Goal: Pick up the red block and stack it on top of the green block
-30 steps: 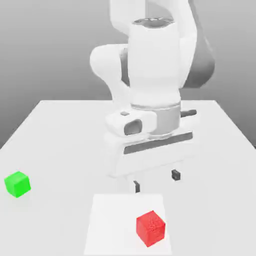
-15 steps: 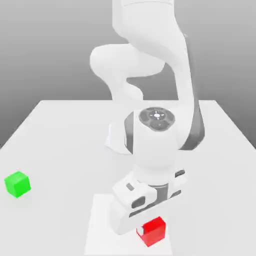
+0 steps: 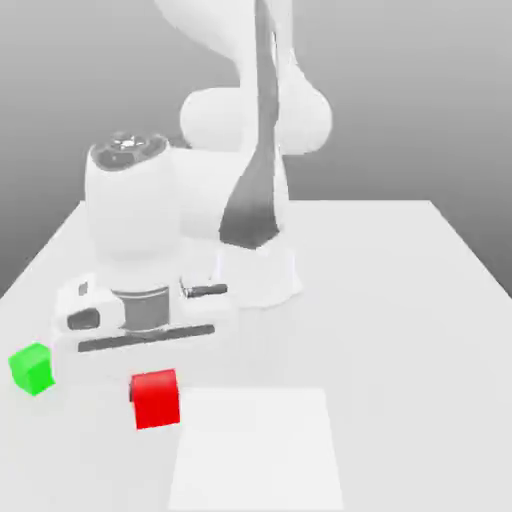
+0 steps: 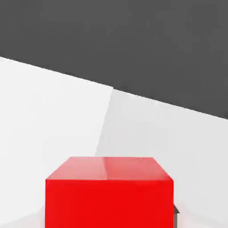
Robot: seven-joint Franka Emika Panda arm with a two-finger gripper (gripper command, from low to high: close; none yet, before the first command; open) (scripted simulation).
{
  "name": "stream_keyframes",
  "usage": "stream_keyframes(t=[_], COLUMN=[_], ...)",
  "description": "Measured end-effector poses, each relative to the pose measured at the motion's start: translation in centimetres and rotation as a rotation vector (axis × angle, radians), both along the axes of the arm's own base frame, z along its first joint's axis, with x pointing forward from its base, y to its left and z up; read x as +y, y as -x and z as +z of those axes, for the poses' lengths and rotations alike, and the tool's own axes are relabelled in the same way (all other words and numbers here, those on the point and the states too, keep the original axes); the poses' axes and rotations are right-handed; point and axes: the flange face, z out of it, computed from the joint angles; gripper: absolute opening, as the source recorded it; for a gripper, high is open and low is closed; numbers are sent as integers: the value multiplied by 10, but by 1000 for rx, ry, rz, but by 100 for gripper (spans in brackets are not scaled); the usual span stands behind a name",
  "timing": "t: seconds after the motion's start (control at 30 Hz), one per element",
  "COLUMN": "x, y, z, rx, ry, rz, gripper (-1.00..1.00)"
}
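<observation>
Under the white hand, toward the exterior view's left, the red block [image 3: 156,398] hangs clear of the table [image 3: 400,300], with the claw [image 3: 150,388] clamped shut on it. A dark sliver of one finger [image 3: 131,391] peeks out beside the cube's edge on the exterior view's left; the rest of the claw sits hidden between the hand and the cube. The green block [image 3: 31,368] rests on the table near its edge at the exterior view's left, apart from the red block and lower than it.

From the exterior view come the whole layout: the arm [image 3: 250,150] rising from its base at the middle of the table, the hand bent down over the near left part, and a paler square patch [image 3: 255,448] on the table surface just beside the held cube, toward the exterior view's right.

From the hand view comes a close look at the red block [image 4: 109,193] (its top face glossy, its front face flat and plain), with a small dark bit of a finger [image 4: 176,210] at one lower corner. Behind it lie the table [image 4: 44,116] and the paler patch [image 4: 160,133], then a dark backdrop.

Counted: one red cube, one green cube, one arm, one claw, one pale patch.
</observation>
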Motion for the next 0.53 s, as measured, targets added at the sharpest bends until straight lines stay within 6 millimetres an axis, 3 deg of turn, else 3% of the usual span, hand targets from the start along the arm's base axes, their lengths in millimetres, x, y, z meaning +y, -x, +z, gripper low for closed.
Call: stream_keyframes(t=[0.13, 0.23, 0.4, 0.43, 0.53], x=[-87, -136, -127, -126, -126], y=[70, 129, 116, 117, 117], z=[8, 8, -35, -46, -46], rx=[-1, -5, -7, -6, -6], ry=[-6, -13, -15, -15, -15], rz=[-192, -328, -284, -285, -285], gripper=[-100, -100, -100, 100, 100])
